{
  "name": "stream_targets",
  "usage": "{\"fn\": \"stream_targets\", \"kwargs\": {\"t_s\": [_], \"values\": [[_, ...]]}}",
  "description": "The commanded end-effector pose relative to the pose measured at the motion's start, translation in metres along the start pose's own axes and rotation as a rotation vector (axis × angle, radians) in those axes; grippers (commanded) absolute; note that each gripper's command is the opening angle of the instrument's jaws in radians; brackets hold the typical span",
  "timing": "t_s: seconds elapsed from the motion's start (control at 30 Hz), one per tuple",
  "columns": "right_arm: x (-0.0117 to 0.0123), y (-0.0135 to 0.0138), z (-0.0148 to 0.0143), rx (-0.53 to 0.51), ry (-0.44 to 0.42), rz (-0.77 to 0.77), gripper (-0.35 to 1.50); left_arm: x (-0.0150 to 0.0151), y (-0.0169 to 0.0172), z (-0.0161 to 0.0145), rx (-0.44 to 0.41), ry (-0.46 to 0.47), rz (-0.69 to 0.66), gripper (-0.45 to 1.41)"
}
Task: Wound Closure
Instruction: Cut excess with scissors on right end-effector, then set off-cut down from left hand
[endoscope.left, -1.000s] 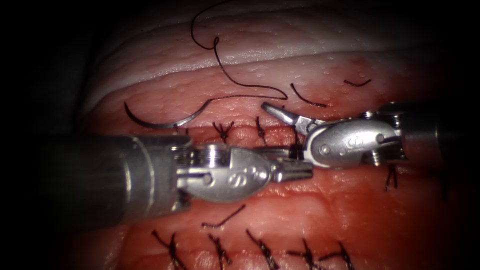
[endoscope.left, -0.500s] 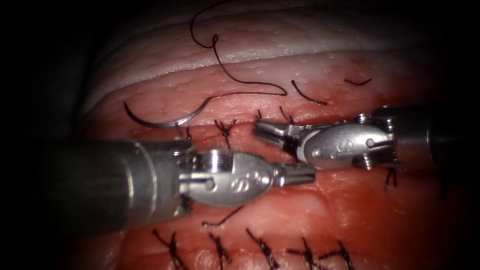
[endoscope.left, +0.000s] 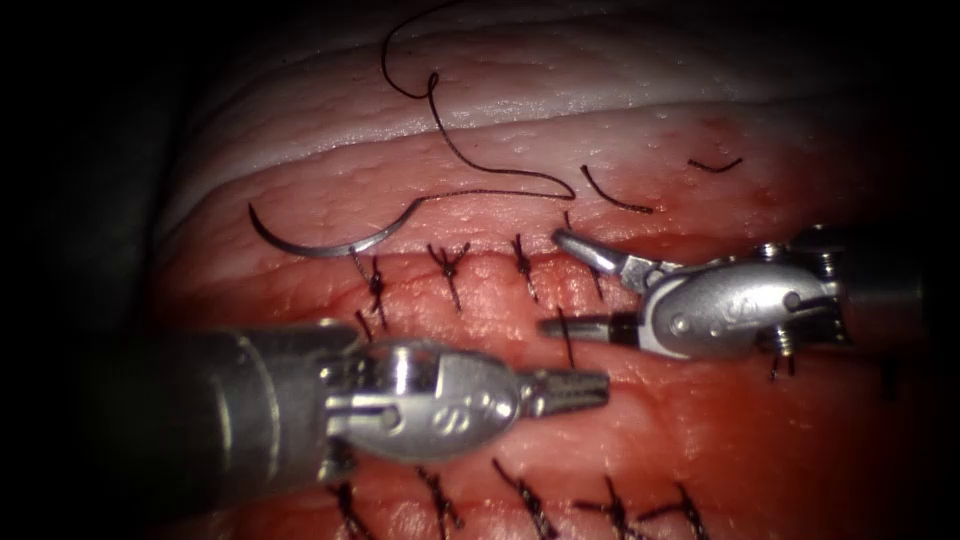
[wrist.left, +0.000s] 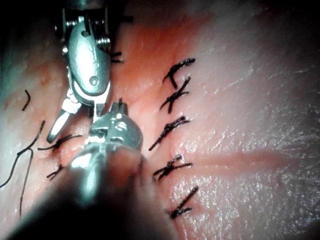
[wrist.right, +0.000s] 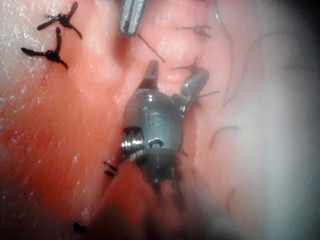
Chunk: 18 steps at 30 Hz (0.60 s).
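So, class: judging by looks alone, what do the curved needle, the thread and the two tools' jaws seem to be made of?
Needle: apparently polished steel, a thin grey arc with a bright glint, lying free on the tissue.
Thread: dark, matte, limp strand, probably suture fibre.
Left tool, shut on a short cut piece of thread, and right tool, open and empty: shiny silver metal with highlights.

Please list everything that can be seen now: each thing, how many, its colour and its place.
tissue: one, pink-red, under everything.
cut: one, across the middle, stitched.
stitches: one dark row on the cut; a second row nearer the camera.
needle: one, silver, curved, lying free on the tissue above the cut's left end.
thread: one, dark, looping from the needle's end up over the pale fat.
cut ends: several, dark, short, loose above the cut.
left tool: jaws shut, holding a short dark cut thread, below the cut.
right tool: jaws open wide, holding nothing, at the cut.
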Motion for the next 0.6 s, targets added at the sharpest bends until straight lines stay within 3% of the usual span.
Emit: {"fn": "stream_targets", "kwargs": {"t_s": [0.03,0.2,0.23,0.3,0.33,0.5,0.53,0.57,0.6], "values": [[0.0,-0.0001,-0.0007,0.002,-0.006,0.002,1.48,-0.0001,0.0004,0.0008,0.0,0.002,0.0,-0.45],[0.0002,0.0017,-0.0043,-0.023,-0.037,0.013,1.48,0.0001,0.0025,0.0017,-0.006,0.02,0.0,-0.45],[0.0001,0.0031,-0.0061,-0.049,-0.034,0.024,1.48,0.0,0.003,0.0027,-0.015,0.019,0.001,-0.15],[0.0,0.0034,-0.0065,-0.062,-0.036,0.021,1.48,-0.0001,0.0031,0.003,-0.017,0.015,-0.009,-0.06],[-0.0001,0.004,-0.0075,-0.086,-0.045,0.014,1.47,-0.0011,0.0032,0.0041,-0.041,-0.011,-0.036,0.21],[-0.0001,0.0041,-0.0079,-0.098,-0.059,0.014,1.45,-0.0027,0.0033,0.0054,-0.063,-0.034,-0.093,0.48],[-0.0001,0.0041,-0.0079,-0.098,-0.059,0.014,1.45,-0.0031,0.0033,0.0056,-0.069,-0.04,-0.101,0.58],[-0.0001,0.0041,-0.0078,-0.098,-0.059,0.014,1.4,-0.0037,0.0032,0.0058,-0.085,-0.047,-0.108,0.81],[-0.0001,0.0042,-0.0079,-0.098,-0.059,0.015,1.38,-0.0036,0.0031,0.0057,-0.087,-0.046,-0.108,0.85]]}}
